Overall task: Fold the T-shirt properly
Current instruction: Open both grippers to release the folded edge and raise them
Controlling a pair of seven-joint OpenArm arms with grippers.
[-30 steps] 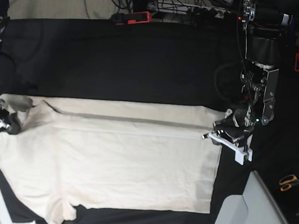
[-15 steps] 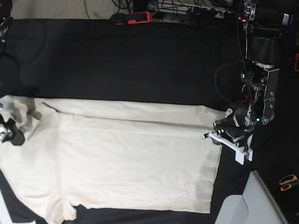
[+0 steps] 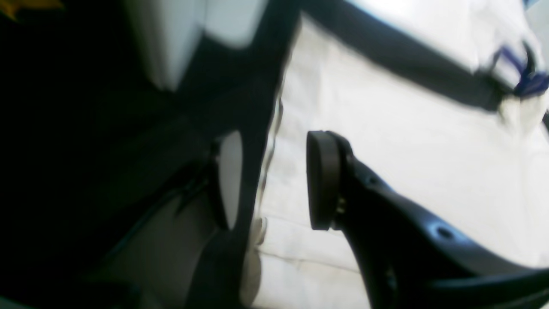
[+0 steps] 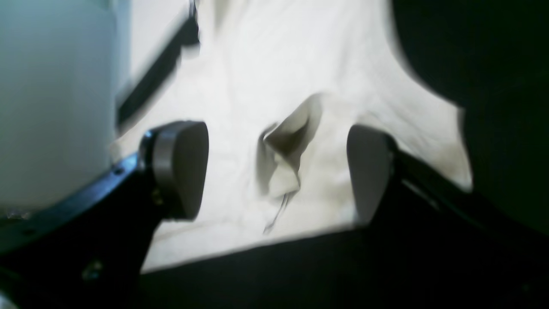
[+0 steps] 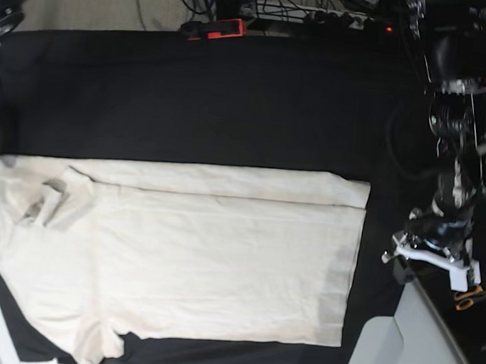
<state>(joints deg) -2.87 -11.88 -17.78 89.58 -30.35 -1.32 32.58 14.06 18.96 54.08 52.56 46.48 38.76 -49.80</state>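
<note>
1. Left wrist view: the left claw [image 3: 274,180] is open and holds nothing; one pad hangs over the edge of the T-shirt [image 3: 407,141].
2. Right wrist view: the right claw [image 4: 276,171] is also open, above a small raised wrinkle in the cloth.
3. Base view: the T-shirt [image 5: 194,254] lies flat on the bench [image 5: 216,103]. One long strip along the far edge is folded over. I judge that most folds are left.

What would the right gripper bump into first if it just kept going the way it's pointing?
Most likely the T-shirt. The right gripper is open, and a small raised crease of cream cloth sits right between its fingertips. The view is blurred and depth is unclear, so I can't tell how near the cloth is.
</note>
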